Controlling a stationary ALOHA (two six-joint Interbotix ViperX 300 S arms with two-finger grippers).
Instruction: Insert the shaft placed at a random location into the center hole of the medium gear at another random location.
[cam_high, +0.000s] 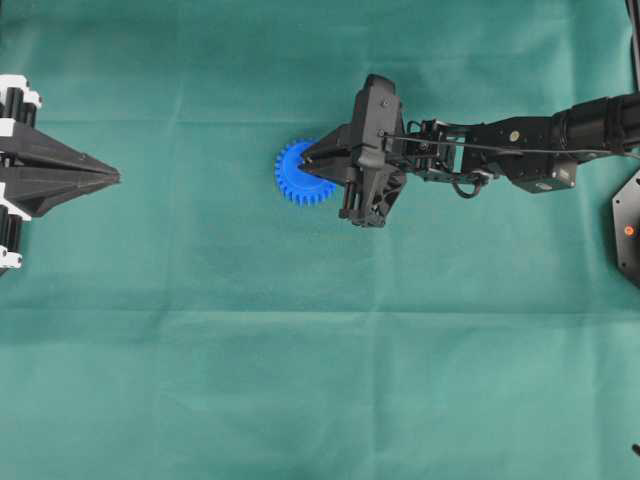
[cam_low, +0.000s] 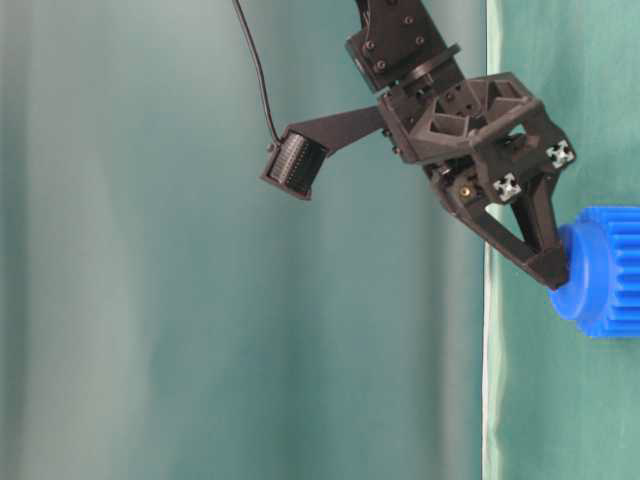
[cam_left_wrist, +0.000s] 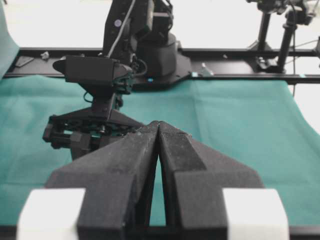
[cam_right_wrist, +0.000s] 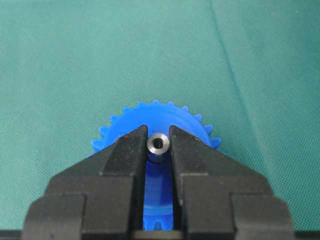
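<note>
My right pincer (cam_right_wrist: 159, 145) grips the shaft (cam_right_wrist: 159, 145), jaws narrowly parted around it, directly over the medium gear (cam_high: 295, 172). The gear lies on the green cloth (cam_high: 300, 350) covering the counter, just left of centre in the overhead view. At nine o'clock, well apart, my left pincer (cam_high: 112, 177) rests with jaws pressed together, holding nothing. Its centre hole is hidden.

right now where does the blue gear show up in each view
Overhead: blue gear left of centre, at the right claw tips.
Table-level: right edge, beside the claw.
Left wrist: not visible.
Right wrist: lower centre, behind the shaft.
Shared landmark: the right claw.
</note>
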